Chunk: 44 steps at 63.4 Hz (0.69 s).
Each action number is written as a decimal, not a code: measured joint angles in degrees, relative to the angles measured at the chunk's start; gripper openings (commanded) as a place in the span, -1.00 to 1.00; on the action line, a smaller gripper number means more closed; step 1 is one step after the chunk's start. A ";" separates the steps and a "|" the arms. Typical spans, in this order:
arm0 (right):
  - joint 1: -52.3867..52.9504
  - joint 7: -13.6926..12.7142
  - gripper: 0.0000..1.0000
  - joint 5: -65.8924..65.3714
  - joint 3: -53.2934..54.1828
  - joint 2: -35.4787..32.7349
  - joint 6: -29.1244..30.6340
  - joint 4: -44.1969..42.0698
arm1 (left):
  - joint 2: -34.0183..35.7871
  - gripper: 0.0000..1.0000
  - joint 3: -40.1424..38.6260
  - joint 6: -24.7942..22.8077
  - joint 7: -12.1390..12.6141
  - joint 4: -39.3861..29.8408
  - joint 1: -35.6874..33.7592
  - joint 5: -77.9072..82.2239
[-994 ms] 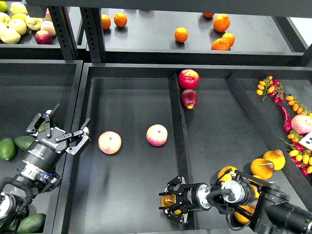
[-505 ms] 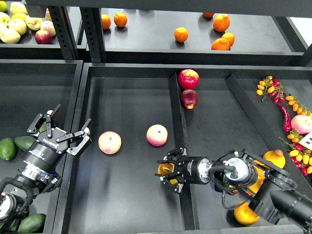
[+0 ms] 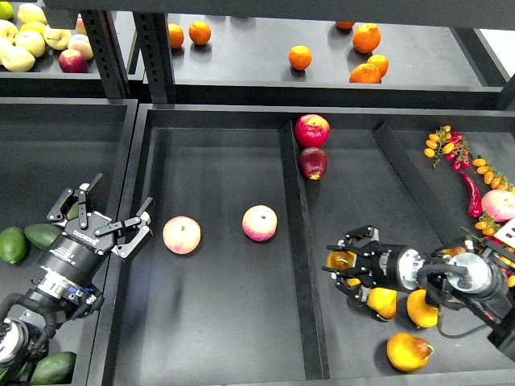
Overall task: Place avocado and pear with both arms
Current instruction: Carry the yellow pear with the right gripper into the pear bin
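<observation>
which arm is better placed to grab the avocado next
Left. Its open gripper hovers over the left bin's edge, close to the dark avocado. The right gripper is across the tray, already closed on a pear.

Fruit across the bins

Two peaches (image 3: 181, 234) sit left of the divider (image 3: 296, 241); two apples (image 3: 311, 130) behind it; pears (image 3: 409, 351) front right; oranges (image 3: 366, 38) on the back shelf (image 3: 241, 56).

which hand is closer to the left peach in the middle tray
Left. The left hand is open just left of that peach, at the tray's edge. The right hand, closed on a pear, is far to its right, past the divider.
</observation>
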 measured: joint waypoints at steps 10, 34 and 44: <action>-2.58 0.00 -0.67 -0.74 -0.66 -0.64 0.46 0.21 | 0.00 0.98 -0.05 0.00 0.00 0.07 0.00 0.00; -9.16 0.01 -0.62 -5.42 -0.97 -0.06 2.30 -1.31 | 0.00 0.98 0.13 0.00 0.01 0.21 0.00 0.00; -10.35 0.01 -0.57 -6.11 -0.97 0.00 3.38 -2.50 | 0.00 0.98 0.16 0.00 0.00 0.27 0.00 0.08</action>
